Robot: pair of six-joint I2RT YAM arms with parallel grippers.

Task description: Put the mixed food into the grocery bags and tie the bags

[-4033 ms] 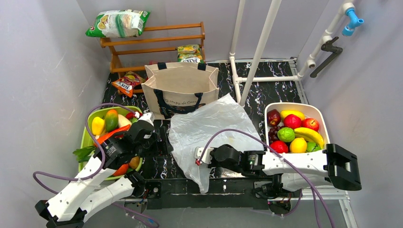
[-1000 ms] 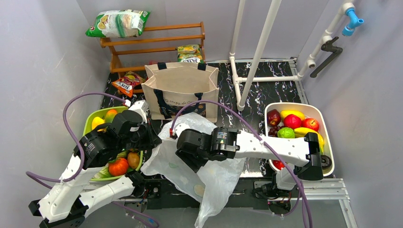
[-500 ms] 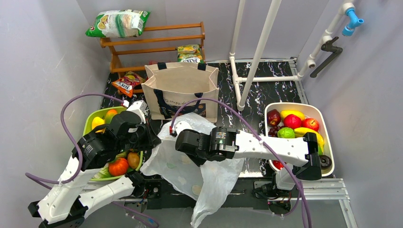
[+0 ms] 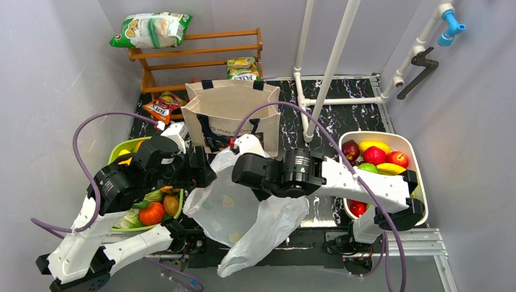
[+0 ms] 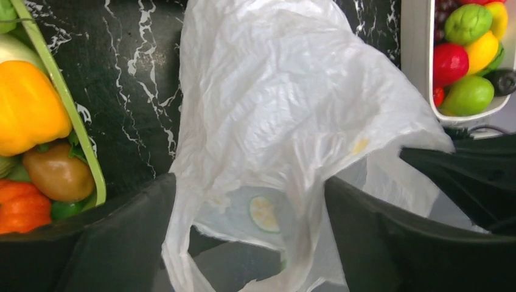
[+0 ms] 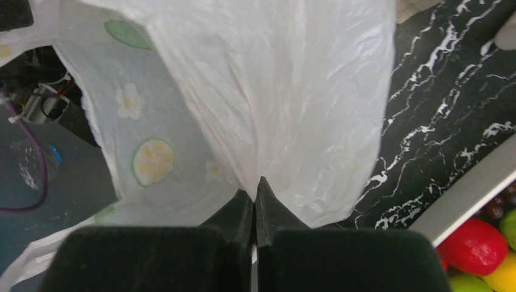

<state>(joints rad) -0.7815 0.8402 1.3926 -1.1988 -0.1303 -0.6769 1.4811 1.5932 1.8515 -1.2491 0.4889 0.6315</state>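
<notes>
The white plastic bag (image 4: 243, 213) with lemon prints hangs above the table's near edge between my two grippers. My right gripper (image 4: 237, 175) is shut on a fold of the bag (image 6: 268, 109), pinched at the fingertips (image 6: 255, 181). My left gripper (image 4: 204, 173) is open, its fingers (image 5: 122, 243) spread wide on either side of the bag's handle loop (image 5: 243, 207). The beige canvas tote (image 4: 231, 109) stands upright behind them. Vegetables lie in the green tray (image 4: 115, 159) on the left, fruit in the white tray (image 4: 414, 152) on the right.
A wooden shelf (image 4: 201, 48) at the back carries a green snack packet (image 4: 152, 29) and a yellow-green one (image 4: 242, 68). An orange packet (image 4: 163, 108) lies below it. White pipes (image 4: 328, 67) rise behind the tote's right side. Grey walls enclose the table.
Both grippers have moved up, the right one with the bag. The bag's hanging lower end has swung left over the near edge. The right gripper stays shut on it.
</notes>
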